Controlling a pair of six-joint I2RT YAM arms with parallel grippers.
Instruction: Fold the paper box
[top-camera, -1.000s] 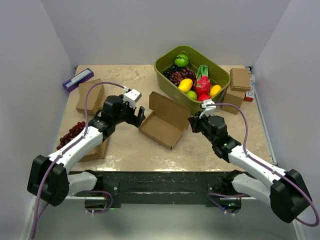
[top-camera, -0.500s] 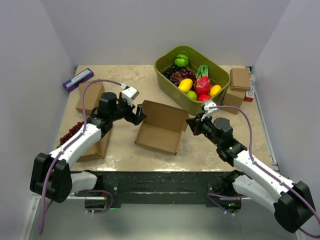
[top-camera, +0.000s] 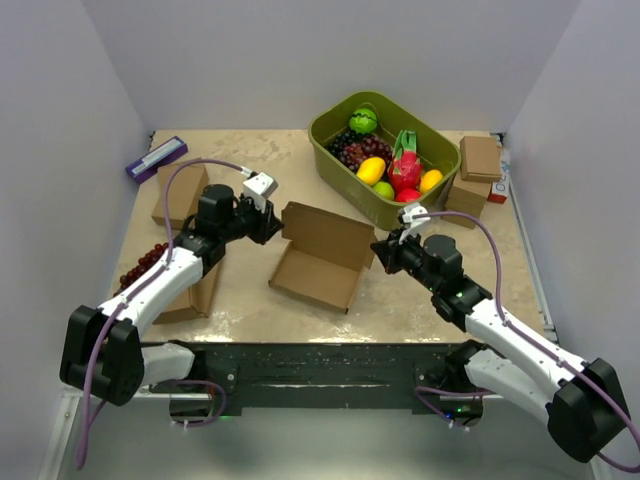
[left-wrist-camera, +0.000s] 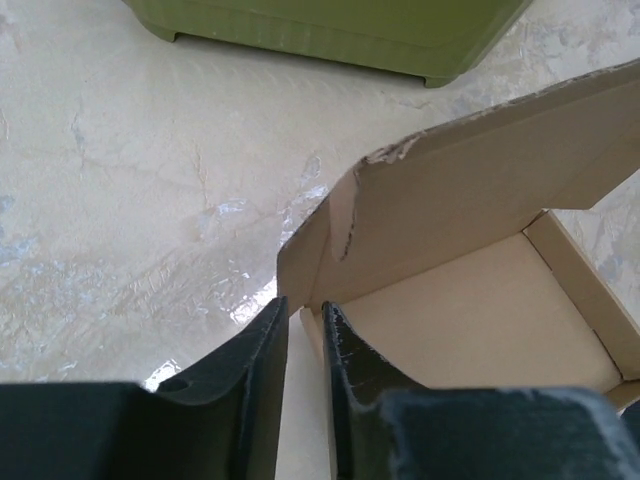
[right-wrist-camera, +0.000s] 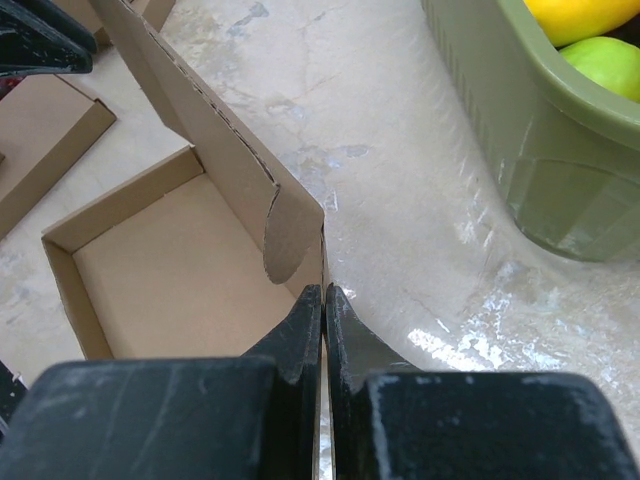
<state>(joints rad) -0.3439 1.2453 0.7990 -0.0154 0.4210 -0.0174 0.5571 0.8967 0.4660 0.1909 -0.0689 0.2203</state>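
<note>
The paper box (top-camera: 315, 265) lies in the middle of the table as an open brown tray, its lid flap standing up at the back. My left gripper (top-camera: 272, 232) is at the tray's left rear corner. In the left wrist view its jaws (left-wrist-camera: 305, 310) have closed to a narrow gap astride the box's (left-wrist-camera: 480, 320) side wall. My right gripper (top-camera: 380, 250) is at the right rear corner. There its jaws (right-wrist-camera: 324, 292) are pinched tight on the thin right wall of the box (right-wrist-camera: 170, 270), beside a rounded tab.
An olive-green tub (top-camera: 335, 140) of fruit stands just behind the box. Small cardboard boxes sit at the left (top-camera: 181, 190) and the right (top-camera: 480, 158). A purple packet (top-camera: 155, 158) lies at the back left, and dark grapes (top-camera: 145, 265) by the left arm.
The box has swung round and settled squarer to the table edge. My left gripper moved onto its left corner and closed from wide open. The right gripper kept its pinch.
</note>
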